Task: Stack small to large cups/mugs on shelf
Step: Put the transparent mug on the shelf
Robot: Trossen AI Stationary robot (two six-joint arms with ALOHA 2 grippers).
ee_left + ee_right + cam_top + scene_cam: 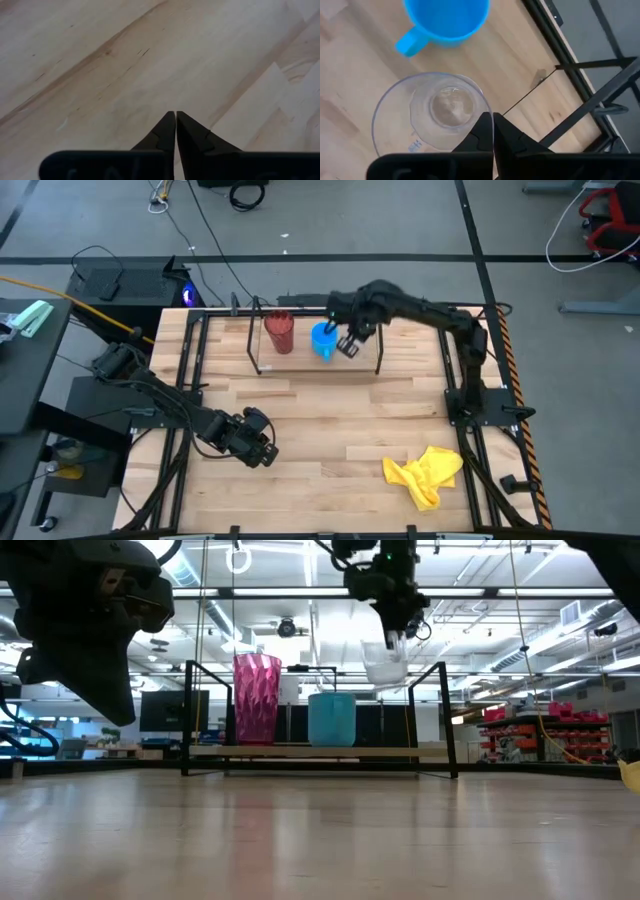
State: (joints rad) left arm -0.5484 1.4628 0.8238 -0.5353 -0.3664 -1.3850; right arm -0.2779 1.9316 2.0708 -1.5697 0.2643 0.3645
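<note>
Right gripper: we see the right gripper (349, 345) at the far side of the table, raised above the shelf, just beside the blue cup on its right in the high view. Its fingers are pinched tight on the rim of the clear cup (427, 117), one finger inside the wall and one outside.
Clear cup: we see it hanging from the right gripper (393, 640) in the low view, clear cup (384, 664) lifted off the shelf, its base above the top of the blue cup and a little to that cup's right. Its mouth faces up toward the wrist camera.
Blue cup: we see the blue cup (323, 340) standing upright on the shelf near its middle, its handle (409, 42) visible in the right wrist view. It does not touch the clear cup.
Red tumbler: we see the red tumbler (257, 698) upright on the shelf, just left of the blue cup in the low view, with a small gap between them.
Shelf: we see the black wire shelf (437, 710) along the far edge of the table (330, 430), posts at both ends.
Left gripper: we see the left gripper (175, 125) over bare wood at the near left of the table, well apart from the shelf, its fingers pressed together on nothing.
Cloth: we see a yellow cloth (425, 474) crumpled at the near right.
</note>
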